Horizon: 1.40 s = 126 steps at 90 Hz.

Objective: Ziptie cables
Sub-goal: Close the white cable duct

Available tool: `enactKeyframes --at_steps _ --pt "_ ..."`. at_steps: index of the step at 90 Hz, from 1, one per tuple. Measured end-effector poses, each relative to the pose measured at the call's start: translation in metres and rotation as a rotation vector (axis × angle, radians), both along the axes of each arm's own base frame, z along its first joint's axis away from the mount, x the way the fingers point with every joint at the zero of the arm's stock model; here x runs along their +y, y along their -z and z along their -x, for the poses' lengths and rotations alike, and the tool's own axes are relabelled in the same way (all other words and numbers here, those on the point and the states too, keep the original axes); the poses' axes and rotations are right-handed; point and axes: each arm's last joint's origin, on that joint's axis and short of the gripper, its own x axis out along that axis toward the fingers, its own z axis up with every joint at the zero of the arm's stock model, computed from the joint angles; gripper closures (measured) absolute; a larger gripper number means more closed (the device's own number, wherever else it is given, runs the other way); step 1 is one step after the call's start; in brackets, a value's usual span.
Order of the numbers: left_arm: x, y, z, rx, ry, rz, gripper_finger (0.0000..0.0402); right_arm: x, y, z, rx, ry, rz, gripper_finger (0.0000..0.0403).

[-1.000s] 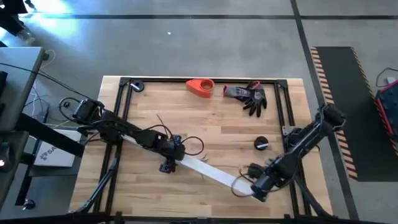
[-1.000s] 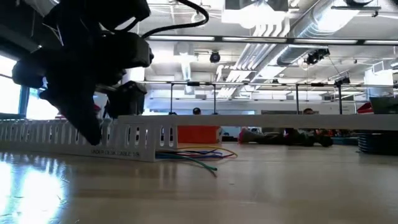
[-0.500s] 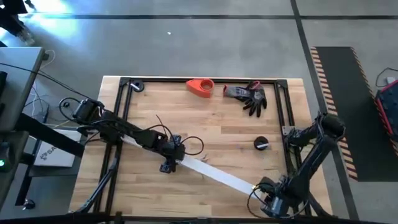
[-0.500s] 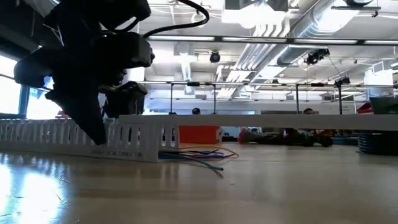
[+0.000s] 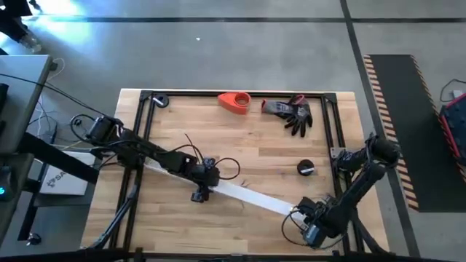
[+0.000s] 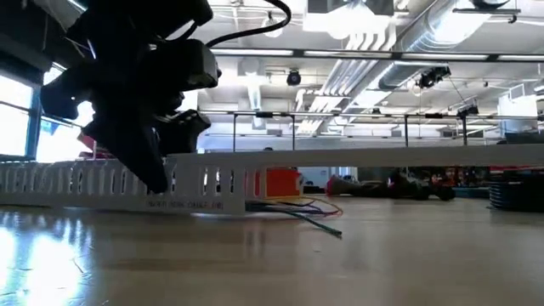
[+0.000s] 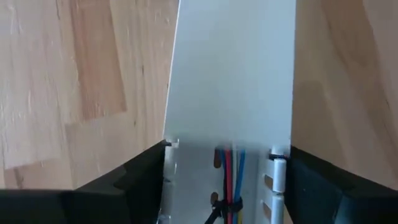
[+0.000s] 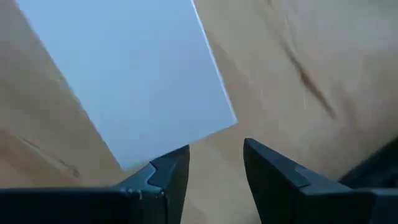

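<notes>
A white slotted channel (image 6: 102,183) lies slantwise on the table, and a flat white strip (image 5: 255,198) lies over it, reaching toward the near right. The cables (image 7: 228,177), thin red, blue and dark wires, run inside the channel. Their loose ends (image 6: 306,210) stick out of its end onto the wood. My left gripper (image 5: 202,182) is shut across the channel. Just off the strip's free end (image 8: 143,87), my right gripper (image 8: 214,168) stands open, with only wood between its fingers. My left gripper pinches the channel by its two toothed side walls (image 7: 275,167), one finger outside each wall. The fingers come from above and lie across the channel. The channel rests on the table with the strip on top of it.
A red object (image 5: 234,102) and a grey glove (image 5: 291,113) lie at the far edge. A small black roll (image 5: 306,169) sits right of centre. Black frame rails (image 5: 143,116) run along the table's left, far and right sides.
My left gripper has gone a little toward the table's right edge, sliding the channel and its wires along with it. My right gripper drew back from the strip's end toward the near edge, then came back close to it.
</notes>
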Motion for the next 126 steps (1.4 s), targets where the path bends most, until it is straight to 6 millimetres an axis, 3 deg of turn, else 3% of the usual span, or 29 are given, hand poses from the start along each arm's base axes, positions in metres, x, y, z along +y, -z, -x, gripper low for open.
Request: enactKeyframes --at_steps 18,37,64,80,102,126 --pt "0.0 0.013 -0.003 0.03 -0.001 -0.024 0.0154 -0.021 0.001 -0.024 0.024 -0.068 -0.009 0.0266" --pt "0.006 0.011 -0.006 0.009 -0.042 -0.065 0.0144 -0.032 0.001 -0.026 0.068 -0.077 0.039 0.0266" --pt "0.031 -0.015 -0.033 -0.095 -0.075 -0.09 0.0101 -0.038 -0.002 -0.017 0.169 -0.029 0.092 0.0266" --pt "0.033 -0.036 -0.038 0.0 -0.028 -0.1 0.0099 -0.038 -0.004 -0.013 0.213 -0.03 0.101 0.0266" --pt "0.029 -0.048 -0.012 0.185 -0.007 -0.125 0.0098 -0.038 -0.004 -0.012 0.211 -0.035 0.113 0.0265" --pt "0.033 -0.015 0.007 0.237 -0.032 -0.168 0.0098 -0.038 -0.004 -0.012 0.189 -0.046 0.137 0.0265"
